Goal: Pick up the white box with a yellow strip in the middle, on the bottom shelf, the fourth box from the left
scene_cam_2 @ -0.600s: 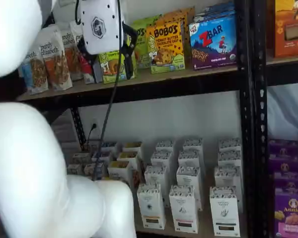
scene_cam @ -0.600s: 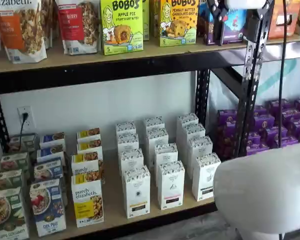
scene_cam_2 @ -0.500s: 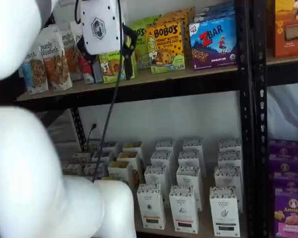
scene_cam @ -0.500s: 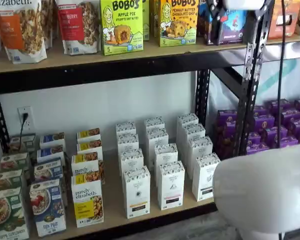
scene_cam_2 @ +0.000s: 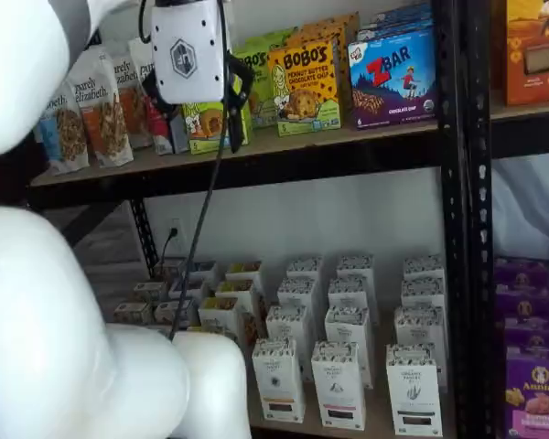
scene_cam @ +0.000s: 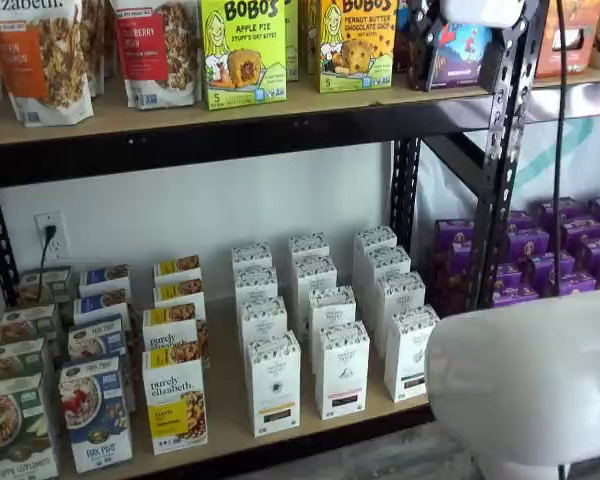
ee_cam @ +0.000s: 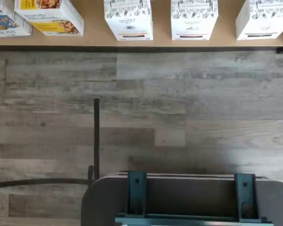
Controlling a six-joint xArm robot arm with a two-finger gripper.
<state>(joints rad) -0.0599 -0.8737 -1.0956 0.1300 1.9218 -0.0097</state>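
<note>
The white box (scene_cam: 274, 385) is seen standing at the lower centre of a shelf view, at the front edge of the bottom shelf (scene_cam: 220, 420). It is judged light, stiff cardboard, best gripped across its narrow sides. The gripper (scene_cam_2: 194, 123), at upper left, is spread wide and empty

The white box (scene_cam: 274, 384) stood upright at the front edge of the bottom shelf (scene_cam: 225, 425), heading a row of like white cartons. Just beside it stood a Purely Elizabeth granola box (scene_cam: 175, 401). The gripper (scene_cam: 466, 35) hung at the frame's top edge, before the upper shelf's goods, its black fingers spread apart.
</note>
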